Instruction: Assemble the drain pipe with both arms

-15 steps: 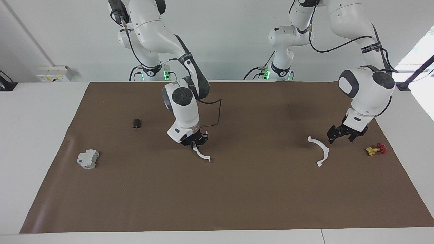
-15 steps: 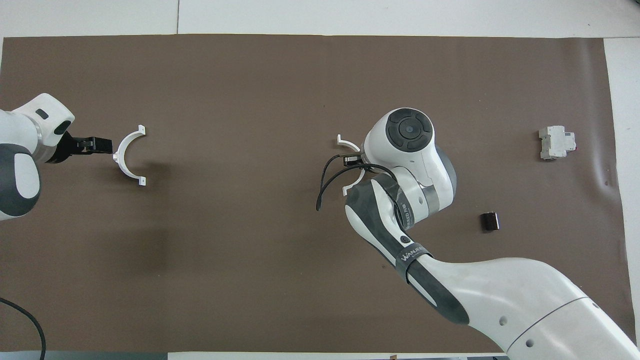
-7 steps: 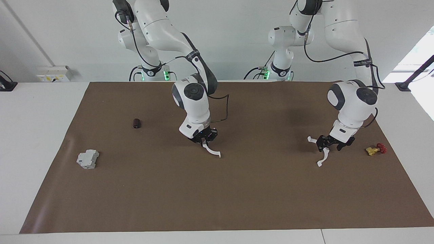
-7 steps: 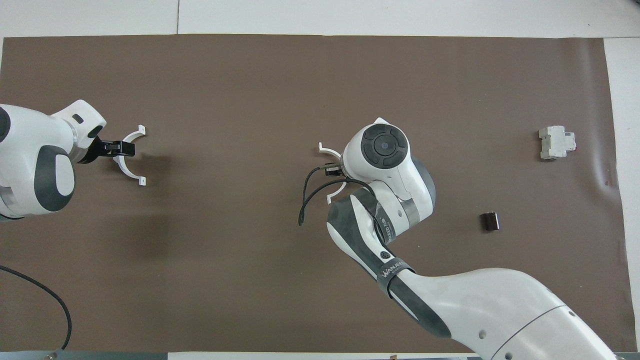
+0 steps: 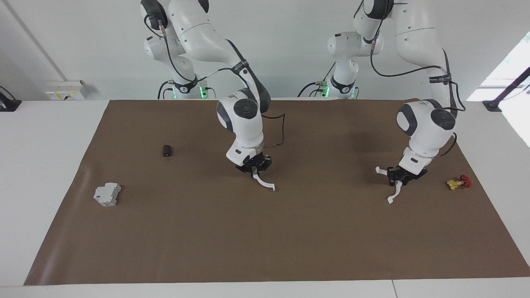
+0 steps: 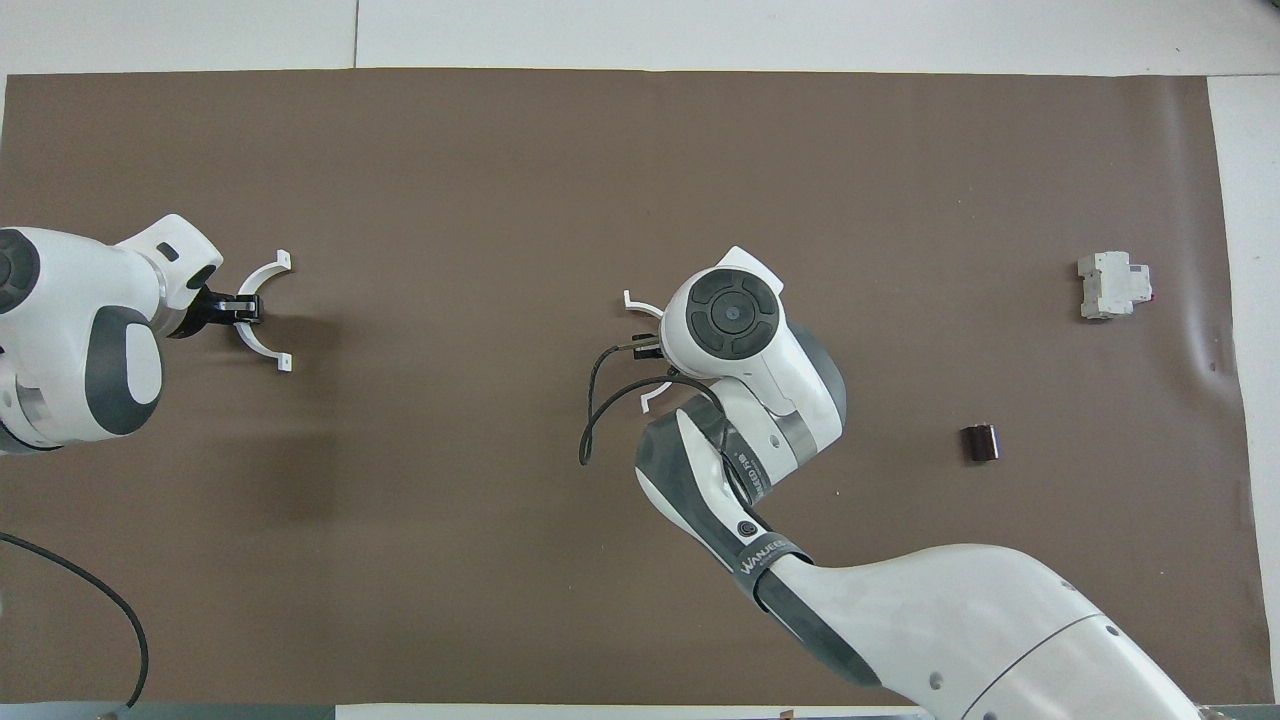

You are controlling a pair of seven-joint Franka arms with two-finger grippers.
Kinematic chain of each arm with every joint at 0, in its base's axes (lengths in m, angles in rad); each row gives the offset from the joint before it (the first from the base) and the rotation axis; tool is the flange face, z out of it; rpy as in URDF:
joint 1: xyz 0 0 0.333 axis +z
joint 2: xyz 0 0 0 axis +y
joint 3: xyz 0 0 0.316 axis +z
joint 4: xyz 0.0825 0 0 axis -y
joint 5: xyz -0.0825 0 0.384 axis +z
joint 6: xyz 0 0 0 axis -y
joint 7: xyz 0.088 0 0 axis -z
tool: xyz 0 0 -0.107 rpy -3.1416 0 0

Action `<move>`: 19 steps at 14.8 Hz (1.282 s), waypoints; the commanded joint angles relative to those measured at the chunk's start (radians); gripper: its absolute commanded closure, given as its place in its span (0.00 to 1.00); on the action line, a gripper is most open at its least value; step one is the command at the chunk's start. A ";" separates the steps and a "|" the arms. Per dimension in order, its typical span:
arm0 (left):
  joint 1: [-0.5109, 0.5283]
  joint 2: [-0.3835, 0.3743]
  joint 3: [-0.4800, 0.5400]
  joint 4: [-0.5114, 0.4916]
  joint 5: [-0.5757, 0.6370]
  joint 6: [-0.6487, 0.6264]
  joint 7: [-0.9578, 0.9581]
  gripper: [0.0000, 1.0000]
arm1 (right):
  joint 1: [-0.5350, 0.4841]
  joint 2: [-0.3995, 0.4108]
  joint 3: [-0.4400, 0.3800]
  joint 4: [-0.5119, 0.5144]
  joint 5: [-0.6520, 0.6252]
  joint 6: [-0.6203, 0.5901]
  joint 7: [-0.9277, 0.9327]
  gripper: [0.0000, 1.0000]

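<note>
"Closure on one side was the new thing," said Mira. "A second before, the left gripper (image 5: 396,179) hung spread beside the resting half-ring (image 5: 397,191). Now its fingers were closing around the middle of that arc."

"Was the arc lifted?" asked Jon.

"It did not look so. In the overhead view its two end tabs lay where they lay before, so the pinch was being taken but the piece was not yet raised, she judged. In the facing view it sat at about three o'clock on the brown mat (image 5: 290,240), and the yellow valve (image 5: 456,182) was near it, again at three o'clock from it."

"And the other arm?"

"The right gripper (image 5: 256,170) stayed pinched on the carried half-ring (image 5: 265,183), which hung below the fingers. It had travelled toward three o'clock in the facing view and was now over the mat's centre, a little to the twelve o'clock side."

"So what did this mean for the pipe?"

"One half was now in a grip and the other about to be, but they were well apart. Mira thought the next need was to lift the resting one and bring it toward nine o'clock, so that the tabs could meet. The thin arc could turn between the fingers, so the lift should be gentle."
</note>
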 commanded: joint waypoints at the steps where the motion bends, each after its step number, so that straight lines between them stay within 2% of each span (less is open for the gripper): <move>1: -0.006 -0.013 0.009 -0.028 0.011 0.040 0.010 1.00 | 0.006 0.011 0.002 0.022 -0.034 0.000 0.021 1.00; 4: -0.024 -0.047 0.009 -0.014 0.011 0.019 0.003 1.00 | 0.000 0.020 0.002 0.011 -0.034 0.023 0.024 1.00; 7: -0.079 -0.078 0.014 0.048 0.016 -0.139 -0.022 1.00 | -0.003 0.022 0.002 0.008 -0.034 0.032 0.054 1.00; 8: -0.095 -0.076 0.014 0.084 0.019 -0.174 -0.052 1.00 | -0.009 0.022 0.002 0.008 -0.032 0.032 0.062 0.95; 11: -0.185 -0.062 0.014 0.170 0.046 -0.266 -0.195 1.00 | -0.014 0.022 0.002 0.006 -0.030 0.037 0.065 0.72; 12: -0.208 -0.061 0.014 0.185 0.077 -0.273 -0.230 1.00 | -0.020 0.022 0.002 0.006 -0.030 0.037 0.067 0.59; 15: -0.309 -0.050 0.014 0.213 0.102 -0.277 -0.356 1.00 | -0.020 0.014 0.002 0.037 -0.030 -0.003 0.067 0.00; 17: -0.369 -0.035 0.014 0.256 0.100 -0.297 -0.423 1.00 | -0.026 0.007 0.001 0.141 -0.032 -0.134 0.064 0.00; 19: -0.424 -0.001 0.014 0.296 0.099 -0.303 -0.503 1.00 | -0.078 -0.055 -0.001 0.212 -0.032 -0.274 0.052 0.00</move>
